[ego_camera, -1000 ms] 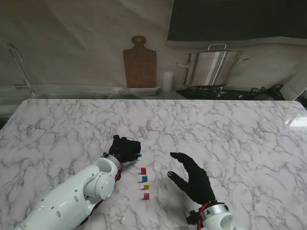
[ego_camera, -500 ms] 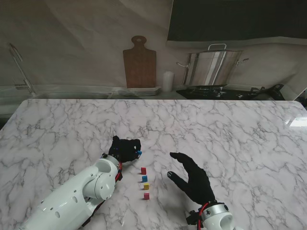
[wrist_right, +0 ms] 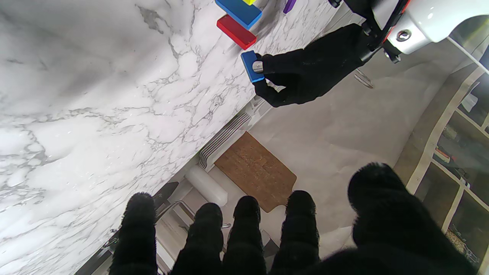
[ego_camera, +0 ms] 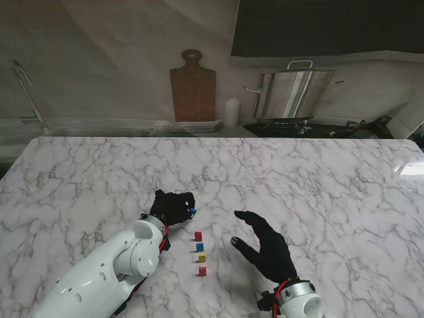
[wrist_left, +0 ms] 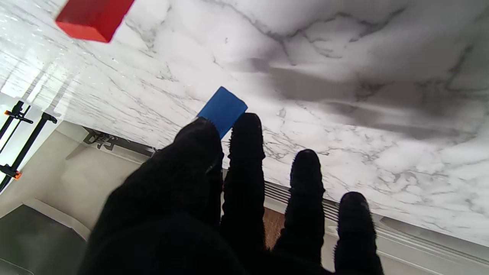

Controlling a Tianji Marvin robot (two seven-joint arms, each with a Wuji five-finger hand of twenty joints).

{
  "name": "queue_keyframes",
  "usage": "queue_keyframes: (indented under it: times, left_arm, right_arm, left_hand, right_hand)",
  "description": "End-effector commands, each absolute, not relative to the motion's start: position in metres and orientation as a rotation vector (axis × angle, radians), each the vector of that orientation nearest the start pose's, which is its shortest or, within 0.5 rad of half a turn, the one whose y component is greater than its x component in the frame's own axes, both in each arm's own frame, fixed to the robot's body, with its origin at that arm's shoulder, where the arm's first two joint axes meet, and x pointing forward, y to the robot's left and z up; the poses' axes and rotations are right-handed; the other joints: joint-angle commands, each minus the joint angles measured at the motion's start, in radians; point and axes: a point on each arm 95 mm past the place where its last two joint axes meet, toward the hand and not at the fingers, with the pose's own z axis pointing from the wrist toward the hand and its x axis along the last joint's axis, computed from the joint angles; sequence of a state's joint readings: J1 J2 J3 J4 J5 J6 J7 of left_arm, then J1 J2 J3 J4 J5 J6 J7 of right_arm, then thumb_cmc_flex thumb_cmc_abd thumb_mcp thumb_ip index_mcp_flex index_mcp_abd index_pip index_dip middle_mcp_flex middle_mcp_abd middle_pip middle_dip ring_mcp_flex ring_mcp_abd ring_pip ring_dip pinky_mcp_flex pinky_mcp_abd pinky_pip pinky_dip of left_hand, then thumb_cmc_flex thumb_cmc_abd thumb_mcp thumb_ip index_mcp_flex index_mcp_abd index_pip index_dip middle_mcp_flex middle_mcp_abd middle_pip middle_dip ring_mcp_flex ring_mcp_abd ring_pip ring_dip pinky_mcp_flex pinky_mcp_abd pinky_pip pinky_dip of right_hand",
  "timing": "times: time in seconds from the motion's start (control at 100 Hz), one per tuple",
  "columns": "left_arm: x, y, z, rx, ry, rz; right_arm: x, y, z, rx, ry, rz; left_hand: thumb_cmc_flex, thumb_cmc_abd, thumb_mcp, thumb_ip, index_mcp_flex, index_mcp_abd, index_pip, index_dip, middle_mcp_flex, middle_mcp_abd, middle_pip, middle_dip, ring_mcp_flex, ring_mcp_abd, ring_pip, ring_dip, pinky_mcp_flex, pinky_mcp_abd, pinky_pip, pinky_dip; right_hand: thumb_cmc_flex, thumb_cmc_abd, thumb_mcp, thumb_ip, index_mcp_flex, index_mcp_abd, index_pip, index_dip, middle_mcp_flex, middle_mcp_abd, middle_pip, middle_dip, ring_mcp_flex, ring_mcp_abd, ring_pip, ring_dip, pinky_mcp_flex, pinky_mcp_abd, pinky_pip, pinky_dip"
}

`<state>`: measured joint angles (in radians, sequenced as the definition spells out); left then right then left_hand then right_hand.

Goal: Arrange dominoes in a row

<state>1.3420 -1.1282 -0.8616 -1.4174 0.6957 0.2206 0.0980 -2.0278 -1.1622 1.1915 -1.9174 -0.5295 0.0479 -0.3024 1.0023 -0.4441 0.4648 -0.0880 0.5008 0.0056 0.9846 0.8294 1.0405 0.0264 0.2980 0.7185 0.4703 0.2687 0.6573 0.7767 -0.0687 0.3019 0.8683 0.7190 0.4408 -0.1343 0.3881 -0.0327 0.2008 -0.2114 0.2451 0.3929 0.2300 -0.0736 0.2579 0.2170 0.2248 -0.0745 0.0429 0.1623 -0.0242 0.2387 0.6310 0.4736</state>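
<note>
Blue domino (wrist_left: 222,109) pinched between left hand (ego_camera: 173,206) fingers (wrist_left: 246,142).

Five black-gloved fingertips (wrist_right: 246,214) of the right robot hand (wrist_right: 267,236) are spread apart with nothing between them. Beyond them lies the white grey-veined marble tabletop (wrist_right: 95,95). The black-gloved left robot hand (wrist_right: 305,76) pinches a small flat blue domino (wrist_right: 252,67) at the tabletop. Just beside it lies a flat red domino (wrist_right: 236,32), then another blue domino (wrist_right: 238,11). Past the tabletop's edge stand a brown wooden cutting board (wrist_right: 256,172) and a white cylinder (wrist_right: 206,185).
</note>
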Motion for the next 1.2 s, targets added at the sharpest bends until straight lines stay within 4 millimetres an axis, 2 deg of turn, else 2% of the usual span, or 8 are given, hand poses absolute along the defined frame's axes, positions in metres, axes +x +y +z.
queue_keyframes:
  times: [0.0,0.14,0.28,0.44,0.52,0.67,0.96,1.19]
  left_arm:
    - [0.420,-0.073,-0.364,-1.479,1.486,-1.490]
    - [0.420,-0.073,-0.366,-1.486,1.480,-1.505]
    - [0.418,-0.075,-0.368,-1.501,1.475,-1.521]
    - [0.416,-0.075,-0.370,-1.521,1.470,-1.535]
    - [0.416,-0.075,-0.371,-1.516,1.472,-1.538]
    - [0.416,-0.074,-0.371,-1.510,1.466,-1.539]
    - [0.414,-0.074,-0.373,-1.527,1.440,-1.546]
    - [0.410,-0.076,-0.379,-1.574,1.435,-1.554]
  right_arm:
    - [0.256,0.052,-0.343,-2.299,-1.218,-2.335]
    - [0.256,0.052,-0.343,-2.299,-1.217,-2.337]
    - [0.256,0.051,-0.343,-2.300,-1.215,-2.337]
    - [0.257,0.051,-0.343,-2.301,-1.215,-2.337]
    - [0.257,0.051,-0.343,-2.301,-1.215,-2.336]
    - [0.257,0.051,-0.343,-2.299,-1.217,-2.336]
    - [0.257,0.051,-0.343,-2.299,-1.216,-2.336]
    - [0.256,0.051,-0.343,-2.298,-1.219,-2.335]
  left_hand:
    - [0.022,-0.004,0.122,0.027,-0.027,-0.022,0.103,0.017,0.064,-0.023,-0.013,-0.054,0.027,0.001,-0.005,-0.014,0.007,0.023,0.041,0.012]
    - [-0.004,-0.020,0.181,0.023,-0.034,-0.010,0.143,-0.021,0.072,-0.018,0.000,-0.122,0.049,-0.013,-0.002,-0.018,0.021,0.017,0.066,0.001]
    - [0.017,-0.007,0.115,0.007,-0.030,-0.008,0.142,-0.044,0.068,-0.017,0.000,-0.143,0.024,-0.016,0.000,-0.016,0.000,0.009,0.071,-0.009]
    - [0.054,0.022,-0.003,0.018,-0.001,-0.021,0.098,-0.064,-0.100,0.001,0.108,0.108,-0.097,0.002,0.038,0.040,-0.029,0.015,0.028,-0.017]
    - [0.057,0.024,-0.009,0.020,0.001,-0.018,0.093,-0.066,-0.082,0.000,0.136,0.128,-0.082,-0.002,0.051,0.048,-0.029,0.015,0.026,-0.015]
    - [0.056,0.021,-0.003,0.020,0.003,-0.021,0.085,-0.062,0.001,-0.024,0.068,0.029,-0.034,-0.012,0.048,0.036,-0.021,0.012,0.052,0.010]
    - [0.023,-0.028,0.107,0.007,-0.001,-0.017,0.122,-0.064,0.104,-0.018,-0.034,-0.125,0.057,-0.024,0.025,-0.007,0.034,0.015,0.099,-0.005]
    - [0.060,-0.004,0.004,-0.001,0.017,0.023,0.128,-0.134,0.082,-0.017,-0.028,-0.111,0.011,-0.014,0.025,-0.003,-0.007,0.008,0.092,-0.020]
  right_hand:
    - [0.024,0.036,-0.012,0.029,-0.033,-0.017,0.016,0.015,-0.028,-0.013,0.012,0.004,-0.011,-0.026,-0.018,-0.012,-0.005,-0.035,0.011,0.015]
    - [0.026,0.036,-0.011,0.029,-0.032,-0.018,0.016,0.015,-0.029,-0.011,0.012,0.004,-0.011,-0.027,-0.018,-0.012,-0.004,-0.036,0.011,0.015]
    - [0.024,0.036,-0.012,0.029,-0.033,-0.017,0.016,0.015,-0.028,-0.012,0.012,0.004,-0.011,-0.026,-0.018,-0.012,-0.005,-0.035,0.011,0.015]
    - [0.024,0.036,-0.012,0.029,-0.033,-0.018,0.016,0.015,-0.028,-0.010,0.012,0.004,-0.010,-0.027,-0.018,-0.012,-0.004,-0.035,0.011,0.015]
    - [0.025,0.036,-0.012,0.029,-0.032,-0.018,0.016,0.015,-0.028,-0.012,0.012,0.004,-0.010,-0.027,-0.018,-0.012,-0.005,-0.035,0.011,0.015]
    - [0.025,0.036,-0.012,0.029,-0.032,-0.018,0.016,0.014,-0.029,-0.011,0.012,0.004,-0.010,-0.026,-0.018,-0.012,-0.004,-0.034,0.011,0.015]
    - [0.025,0.036,-0.013,0.029,-0.032,-0.018,0.017,0.014,-0.028,-0.013,0.012,0.004,-0.011,-0.026,-0.018,-0.012,-0.005,-0.035,0.010,0.015]
    - [0.025,0.036,-0.013,0.029,-0.031,-0.018,0.017,0.014,-0.029,-0.011,0.011,0.004,-0.010,-0.026,-0.018,-0.012,-0.005,-0.035,0.010,0.015]
